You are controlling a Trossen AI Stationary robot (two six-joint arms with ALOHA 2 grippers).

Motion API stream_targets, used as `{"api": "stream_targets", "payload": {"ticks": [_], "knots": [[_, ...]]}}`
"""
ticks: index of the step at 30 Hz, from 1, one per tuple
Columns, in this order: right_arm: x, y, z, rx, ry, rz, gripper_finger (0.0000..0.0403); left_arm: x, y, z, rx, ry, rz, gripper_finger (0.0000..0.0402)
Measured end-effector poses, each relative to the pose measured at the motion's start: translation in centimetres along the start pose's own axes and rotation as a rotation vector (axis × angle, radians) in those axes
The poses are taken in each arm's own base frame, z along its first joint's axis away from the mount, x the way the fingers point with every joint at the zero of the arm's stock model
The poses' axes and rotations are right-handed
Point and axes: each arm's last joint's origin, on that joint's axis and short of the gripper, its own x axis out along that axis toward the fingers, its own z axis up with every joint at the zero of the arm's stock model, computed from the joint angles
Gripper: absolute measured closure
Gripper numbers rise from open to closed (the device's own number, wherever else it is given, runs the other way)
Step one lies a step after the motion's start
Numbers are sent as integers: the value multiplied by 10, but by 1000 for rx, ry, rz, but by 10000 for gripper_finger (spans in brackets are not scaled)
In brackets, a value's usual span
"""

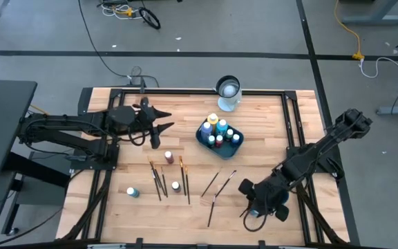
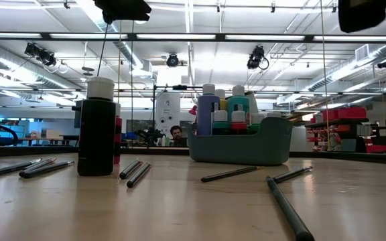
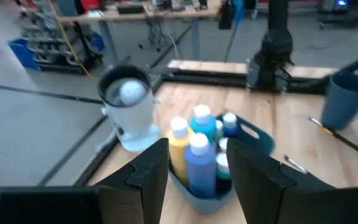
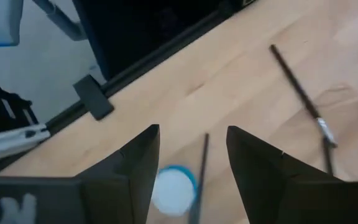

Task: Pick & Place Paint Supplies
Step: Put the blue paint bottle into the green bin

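My right gripper (image 4: 191, 165) fingers spread around a white-capped bottle (image 4: 174, 190) near the table's front right, beside a brush (image 4: 199, 174); light, slick plastic, so squeeze the body under the cap.

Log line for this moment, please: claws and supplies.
left claw: open, empty, beside bin | right claw: open over white-capped bottle | bin: bottles loaded | brushes: on table

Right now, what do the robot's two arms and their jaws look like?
Both arms are black, built of jointed tubular links. The left gripper ends in two slim tapered jaws; the right gripper is a bulkier dark block. In the wrist views the jaws are flat, wedge-shaped matte black plates. White markings and loose cables are visible.
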Motion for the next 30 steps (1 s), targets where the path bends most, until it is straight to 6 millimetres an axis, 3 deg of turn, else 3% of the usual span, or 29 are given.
{"api": "stream_targets", "payload": {"ticks": [5,21,30], "knots": [[12,3,-5,56,94,-27,213,0,1,4,24,-35,20,231],[25,9,-14,120,206,-39,214,0,0,6,25,-58,16,231],[24,9,-15,121,226,-44,274,0,0,6,26,-57,16,231]]}}
